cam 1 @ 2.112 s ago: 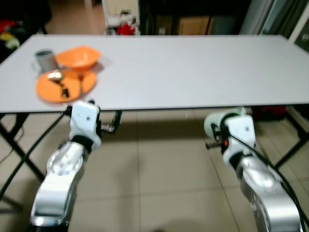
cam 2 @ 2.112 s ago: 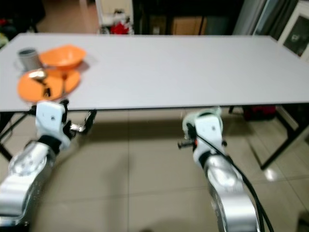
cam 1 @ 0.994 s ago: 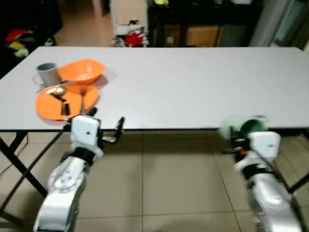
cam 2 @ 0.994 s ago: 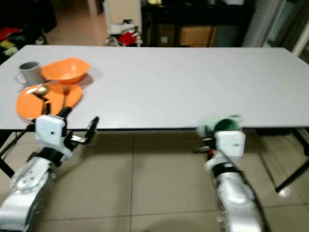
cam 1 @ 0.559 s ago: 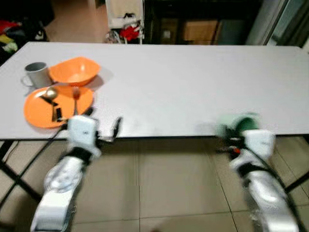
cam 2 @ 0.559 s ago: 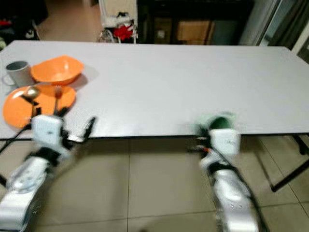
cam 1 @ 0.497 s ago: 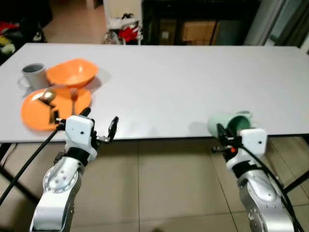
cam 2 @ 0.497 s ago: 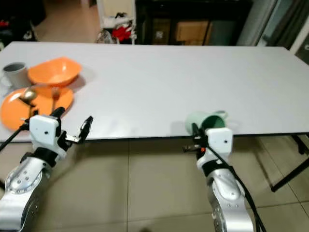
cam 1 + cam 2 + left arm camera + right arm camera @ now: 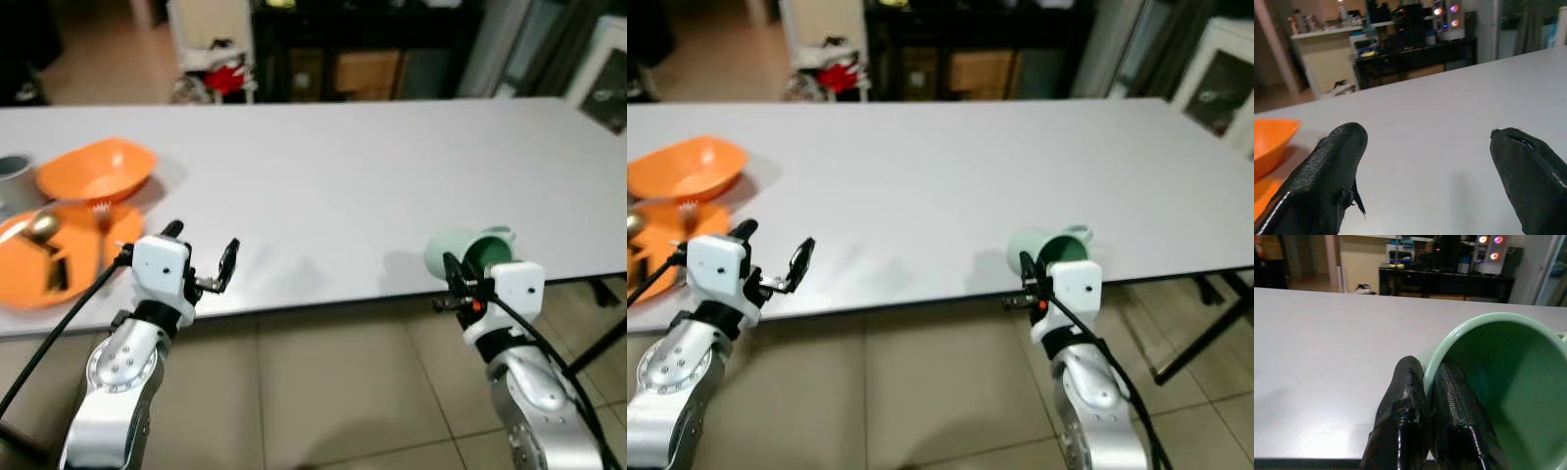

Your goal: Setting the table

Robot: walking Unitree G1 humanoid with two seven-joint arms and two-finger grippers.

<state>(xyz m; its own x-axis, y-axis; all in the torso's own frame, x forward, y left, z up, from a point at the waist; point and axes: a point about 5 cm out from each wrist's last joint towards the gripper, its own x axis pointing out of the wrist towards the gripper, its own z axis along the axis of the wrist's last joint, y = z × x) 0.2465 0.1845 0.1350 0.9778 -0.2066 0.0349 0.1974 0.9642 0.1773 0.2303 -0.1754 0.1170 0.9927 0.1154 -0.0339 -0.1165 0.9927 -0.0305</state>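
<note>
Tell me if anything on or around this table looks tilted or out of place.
The green mug is tipped over toward the robot near the table front edge, pinched by its rim in the right gripper. The left gripper is open with nothing between its fingers. The fork lies on the orange plate, which looks normal.

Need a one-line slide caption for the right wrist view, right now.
Right gripper jaws clamp the rim of a tilted green mug above the white table.
</note>
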